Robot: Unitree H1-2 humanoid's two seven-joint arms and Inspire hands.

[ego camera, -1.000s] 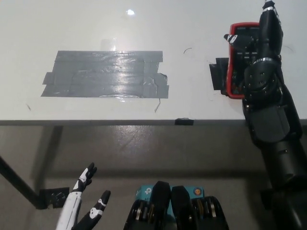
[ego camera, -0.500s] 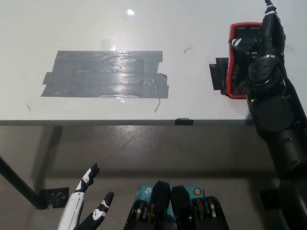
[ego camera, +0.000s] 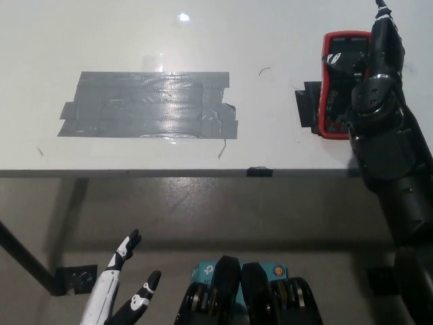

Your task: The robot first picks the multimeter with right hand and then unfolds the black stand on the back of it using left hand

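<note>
While the multimeter (ego camera: 340, 84) is lying face up near the counter's (ego camera: 135, 34) right edge, red casing showing along its left and top sides, the black right hand (ego camera: 380, 64) is hovering over its right half. Whether the fingers are parted or closing cannot be told; the hand's own bulk is hiding them. No lift is evident: the meter is sitting flat, a small black piece (ego camera: 309, 107) lying against its lower left side.

Judgement: pick step, barely begun. A good grasp is calling for fingers straddling the meter's long sides, low on the casing, leaving the back free for the stand. Gripping across the face risks covering the rear and pushing the meter off the near edge, which is close.

White left hand (ego camera: 125, 284) is resting low at lower left, below counter level, fingers spread and holding nothing. It is well apart from the meter.

Grey tape patch (ego camera: 150, 105) is sitting mid-counter, clear of the work.
</note>
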